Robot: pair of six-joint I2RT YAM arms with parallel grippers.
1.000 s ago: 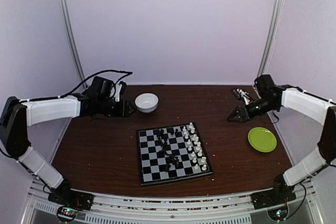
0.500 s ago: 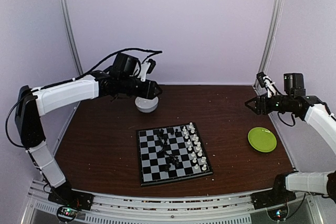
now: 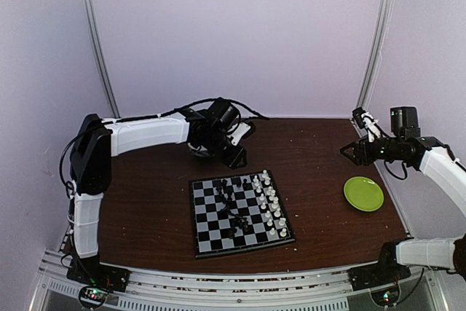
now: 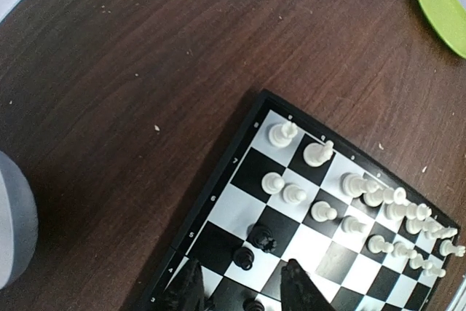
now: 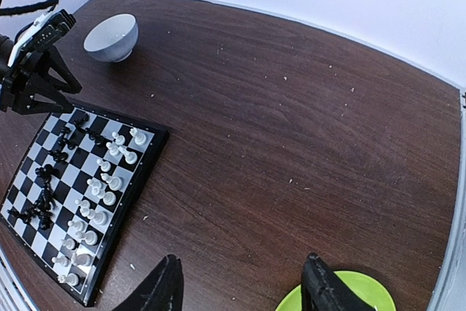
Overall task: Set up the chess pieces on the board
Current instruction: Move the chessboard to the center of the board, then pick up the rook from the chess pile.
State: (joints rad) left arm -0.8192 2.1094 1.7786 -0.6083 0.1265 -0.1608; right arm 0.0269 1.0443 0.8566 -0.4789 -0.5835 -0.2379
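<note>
The board (image 3: 207, 232) lies in the middle of the table. White chess pieces (image 3: 270, 202) stand in two rows along its right side. Black chess pieces (image 3: 234, 210) are scattered down its centre, some lying over. My left gripper (image 3: 236, 157) hovers over the board's far edge. In the left wrist view its jaws (image 4: 244, 293) stand apart above the board (image 4: 218, 209) with nothing clamped, and black pieces (image 4: 262, 238) sit just ahead of the fingertips. My right gripper (image 3: 349, 152) hangs open at the far right, above bare table next to the plate.
A green plate (image 3: 363, 194) lies right of the board, partly under my right fingers (image 5: 324, 289). A white bowl (image 5: 111, 36) stands at the back left, mostly hidden behind the left arm in the top view. Crumbs dot the dark wooden table (image 3: 145, 209).
The left arm has swung right, from over the bowl to the board's far edge, its jaws narrowing. The right arm lifted and drew back to the right, its jaws opening wide.
</note>
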